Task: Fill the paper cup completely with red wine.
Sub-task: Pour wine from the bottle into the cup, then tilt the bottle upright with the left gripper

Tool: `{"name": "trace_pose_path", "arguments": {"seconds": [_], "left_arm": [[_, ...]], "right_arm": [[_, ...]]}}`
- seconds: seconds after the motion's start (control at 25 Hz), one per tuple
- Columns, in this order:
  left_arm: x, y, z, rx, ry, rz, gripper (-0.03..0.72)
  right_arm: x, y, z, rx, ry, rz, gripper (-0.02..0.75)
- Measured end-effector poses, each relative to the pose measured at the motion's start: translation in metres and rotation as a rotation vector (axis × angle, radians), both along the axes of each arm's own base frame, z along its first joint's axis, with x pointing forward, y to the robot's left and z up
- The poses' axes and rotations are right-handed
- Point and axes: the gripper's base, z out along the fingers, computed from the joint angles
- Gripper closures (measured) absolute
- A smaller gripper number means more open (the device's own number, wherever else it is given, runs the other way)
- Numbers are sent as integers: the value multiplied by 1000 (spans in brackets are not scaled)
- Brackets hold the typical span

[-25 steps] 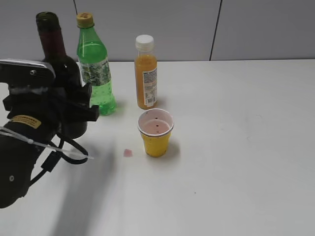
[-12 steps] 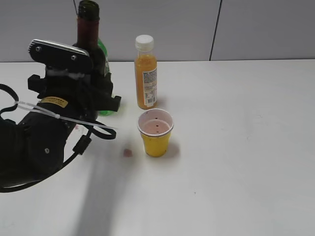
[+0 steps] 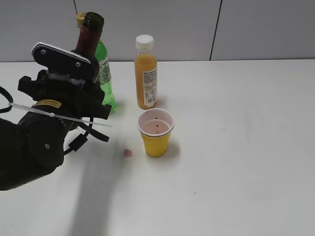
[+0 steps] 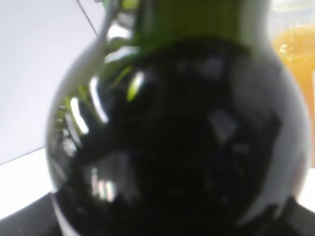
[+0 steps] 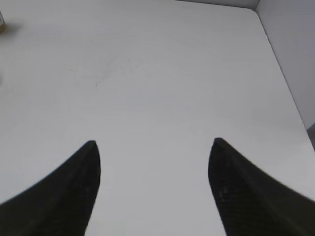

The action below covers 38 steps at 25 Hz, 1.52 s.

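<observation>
The yellow paper cup (image 3: 156, 133) stands upright on the white table, its pinkish inside showing no wine. My left gripper (image 3: 83, 101) is shut on the dark wine bottle (image 3: 89, 42), which is lifted and tilted a little to the right, left of the cup. Its open mouth and maroon neck stick up above the arm. In the left wrist view the dark bottle body (image 4: 172, 137) fills the frame, holding the red wine. My right gripper (image 5: 153, 147) is open and empty over bare table; it does not show in the exterior view.
A green soda bottle (image 3: 104, 81) stands behind the held bottle. An orange juice bottle (image 3: 145, 73) stands just behind the cup. A small pink spot (image 3: 128, 153) lies on the table left of the cup. The grey wall runs along the back.
My left gripper has lifted the wine bottle and carried it right, in front of the green bottle, and now tilts its neck toward the right. The cup has not moved.
</observation>
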Motion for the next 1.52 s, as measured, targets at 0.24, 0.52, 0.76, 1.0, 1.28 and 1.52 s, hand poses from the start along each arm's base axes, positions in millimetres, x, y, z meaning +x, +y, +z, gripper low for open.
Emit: {"name": "trace_pose_path", "arguments": {"seconds": [0.24, 0.52, 0.76, 1.0, 1.28, 1.52], "left_arm": [[1, 0, -8, 130, 26, -15, 135], [0, -4, -14, 294, 10, -37, 135], [-5, -4, -14, 401, -8, -56, 135], [-9, -1, -17, 515, 20, -87, 135], [-9, -1, -17, 628, 37, -115, 135], [-8, -1, -23, 730, 60, -138, 135]], "right_arm": [[0, 0, 0, 1, 0, 0, 220], [0, 0, 0, 1, 0, 0, 220], [0, 0, 0, 0, 0, 0, 221], [0, 0, 0, 0, 0, 0, 221], [0, 0, 0, 1, 0, 0, 223], [0, 0, 0, 1, 0, 0, 223]]}}
